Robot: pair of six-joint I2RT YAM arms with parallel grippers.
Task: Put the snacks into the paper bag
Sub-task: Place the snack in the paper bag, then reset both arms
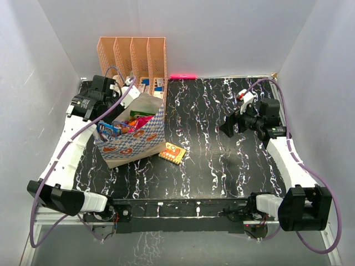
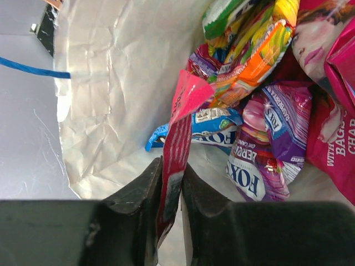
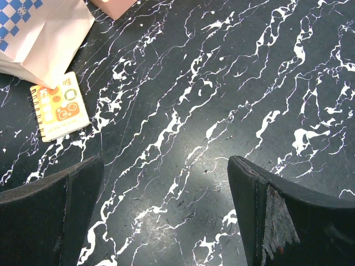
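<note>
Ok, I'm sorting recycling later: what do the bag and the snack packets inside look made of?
The bag looks like matte white paper, creased and crumpled inside. The snack packets look like glossy plastic or foil film, judging by glare and crinkled seams.

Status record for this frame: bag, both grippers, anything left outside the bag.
paper bag: standing, mouth open, several snacks inside
left gripper: inside bag, shut on red-pink packet
right gripper: open, empty, over bare table
outside bag: orange-yellow notepad-like item, flat by bag's base
file rack: behind bag
</note>
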